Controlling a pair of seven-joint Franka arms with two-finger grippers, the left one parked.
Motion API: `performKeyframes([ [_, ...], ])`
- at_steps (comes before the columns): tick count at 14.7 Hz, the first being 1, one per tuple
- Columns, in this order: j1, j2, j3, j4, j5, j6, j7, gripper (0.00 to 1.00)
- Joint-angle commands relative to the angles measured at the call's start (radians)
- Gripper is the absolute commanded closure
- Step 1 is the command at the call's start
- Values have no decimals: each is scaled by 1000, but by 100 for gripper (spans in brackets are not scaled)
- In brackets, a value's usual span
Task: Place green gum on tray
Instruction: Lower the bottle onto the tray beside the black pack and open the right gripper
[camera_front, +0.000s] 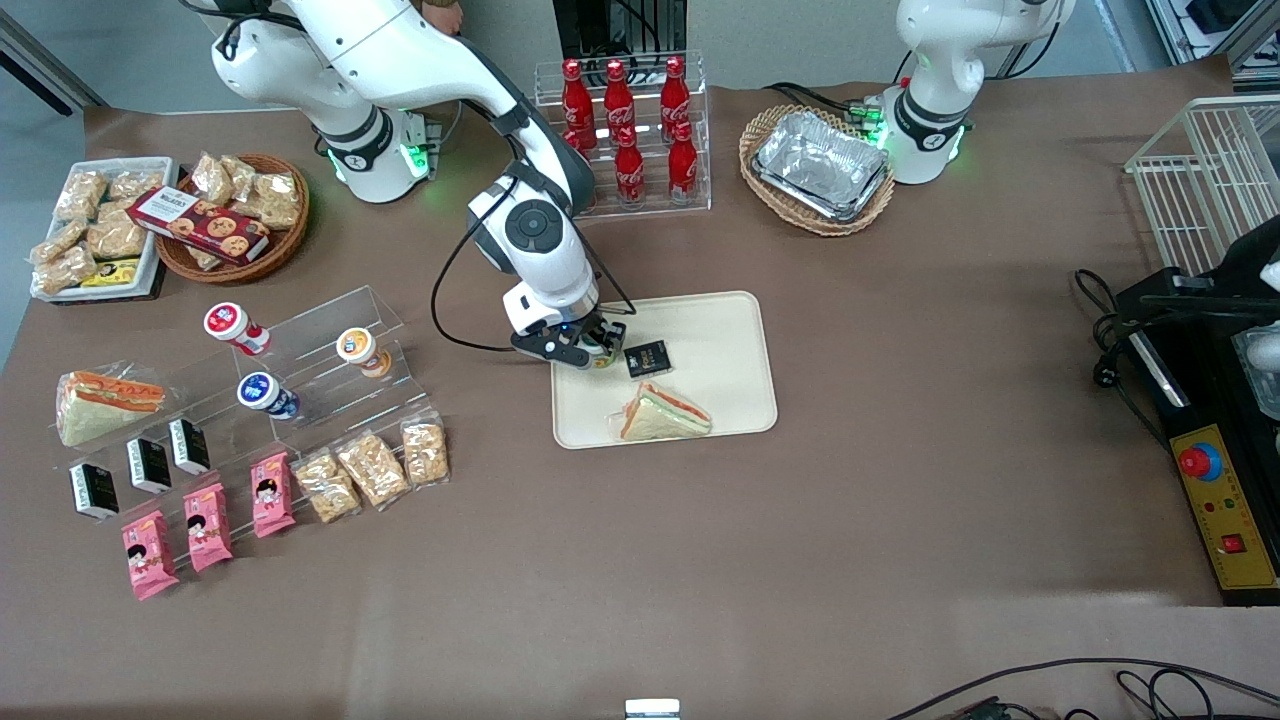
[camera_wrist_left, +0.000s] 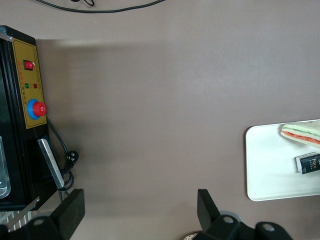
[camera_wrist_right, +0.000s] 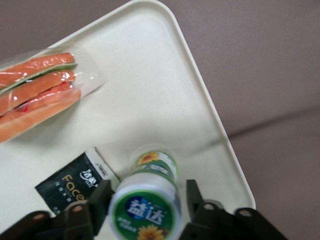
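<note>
The green gum (camera_wrist_right: 146, 210), a white bottle with a green-rimmed lid, stands on the cream tray (camera_wrist_right: 165, 90) near one of its edges. My right gripper (camera_wrist_right: 147, 199) is low over the tray with a finger on each side of the bottle. A thin gap shows beside one finger (camera_wrist_right: 193, 197), so the gripper is open. In the front view the gripper (camera_front: 598, 350) hides most of the gum (camera_front: 604, 358), at the tray's (camera_front: 720, 330) end toward the working arm.
A black packet (camera_front: 647, 358) lies on the tray right beside the gum, and a wrapped sandwich (camera_front: 665, 413) lies nearer the front camera. A clear stand with orange-lidded (camera_front: 358, 347) and blue-lidded (camera_front: 262, 391) bottles is toward the working arm's end. A cola rack (camera_front: 625, 135) stands farther back.
</note>
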Motion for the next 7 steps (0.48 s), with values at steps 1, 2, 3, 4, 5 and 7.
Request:
performKeyframes([
  [1,12,-4,-8,-24,7,35,11,0],
  [2,12,-4,-8,-24,7,35,11,0],
  [3,12,-4,-8,-24,7,35,11,0],
  [4,12,-4,-9,-24,6,35,11,0],
  [5,12,-5,-9,-24,6,34,10,0],
  [7,7,-8,-9,-21,6,28,10,0],
])
